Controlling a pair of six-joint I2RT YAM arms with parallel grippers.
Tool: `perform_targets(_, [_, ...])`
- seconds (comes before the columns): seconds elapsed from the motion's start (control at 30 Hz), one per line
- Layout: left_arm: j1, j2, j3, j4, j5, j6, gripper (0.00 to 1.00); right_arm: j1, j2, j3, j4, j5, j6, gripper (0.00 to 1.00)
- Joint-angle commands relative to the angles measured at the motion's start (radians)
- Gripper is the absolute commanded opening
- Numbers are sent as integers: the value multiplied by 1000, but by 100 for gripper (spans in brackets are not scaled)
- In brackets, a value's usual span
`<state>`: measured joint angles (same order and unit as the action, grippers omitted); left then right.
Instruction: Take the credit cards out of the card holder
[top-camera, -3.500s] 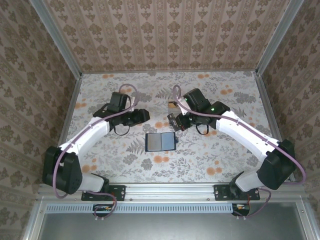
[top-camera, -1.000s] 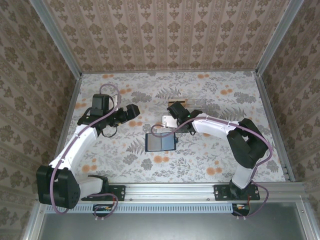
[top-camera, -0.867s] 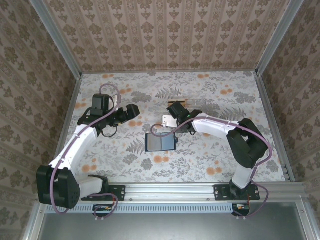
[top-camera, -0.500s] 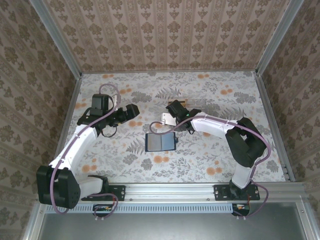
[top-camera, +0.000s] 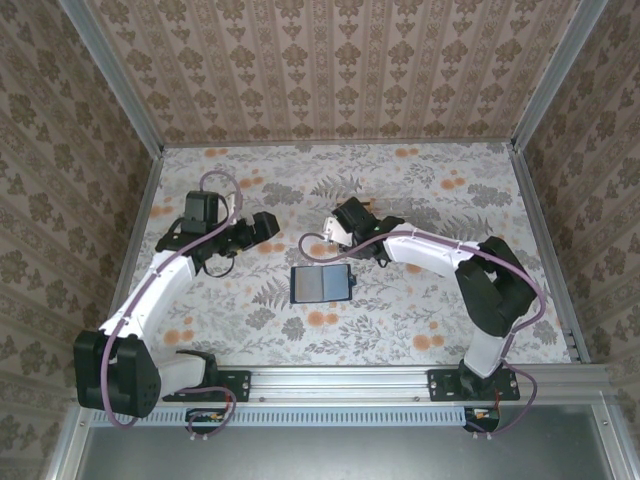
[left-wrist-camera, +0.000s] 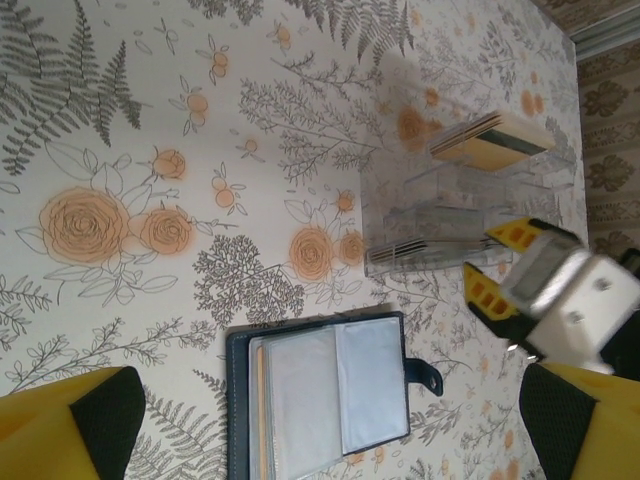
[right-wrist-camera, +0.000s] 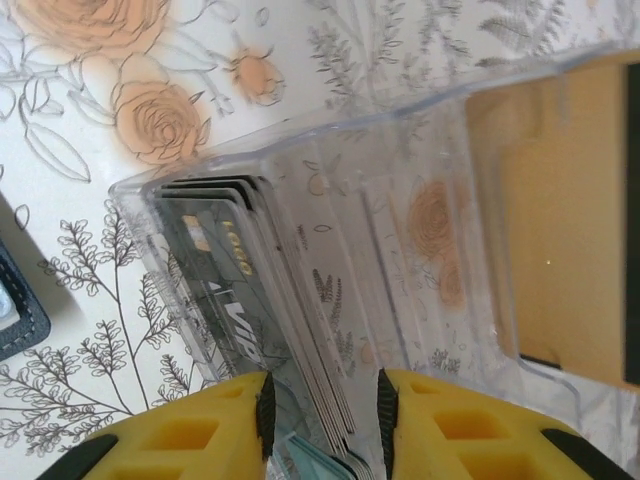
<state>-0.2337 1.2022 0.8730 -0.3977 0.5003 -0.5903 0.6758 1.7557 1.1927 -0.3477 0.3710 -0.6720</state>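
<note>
Floral tabletop (top-camera: 400, 335), card holder (top-camera: 321, 284) open; L end effector (top-camera: 271, 226) spread wide, R end effector (right-wrist-camera: 321, 418) part-spread above clear box (left-wrist-camera: 452, 203).

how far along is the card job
Done: a stack of cards stands in the clear box. In hand: the right tool is parted over that stack, with nothing visibly gripped. Left: the card holder lies open; a tan edge inside may be another card.

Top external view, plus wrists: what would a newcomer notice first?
The open card holder lies flat in the middle of the table, pockets up. Just beyond it, the right gripper hangs over a clear plastic box with cards standing on edge at one end.
</note>
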Motion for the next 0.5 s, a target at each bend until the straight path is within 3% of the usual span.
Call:
perform_targets(0.0, [7, 7, -21, 4, 34, -1, 97, 1, -98, 43, -64, -14, 203, 36])
perform_targets(0.2, [-18, 39, -58, 17, 33, -46, 88, 17, -154, 70, -157, -124, 578, 37])
perform_targets(0.37, [-59, 67, -85, 42, 45, -80, 68, 32, -135, 103, -261, -176, 903, 37])
perform_targets(0.47, [-92, 86, -94, 56, 35, -101, 63, 46, -124, 72, -251, -227, 1039, 31])
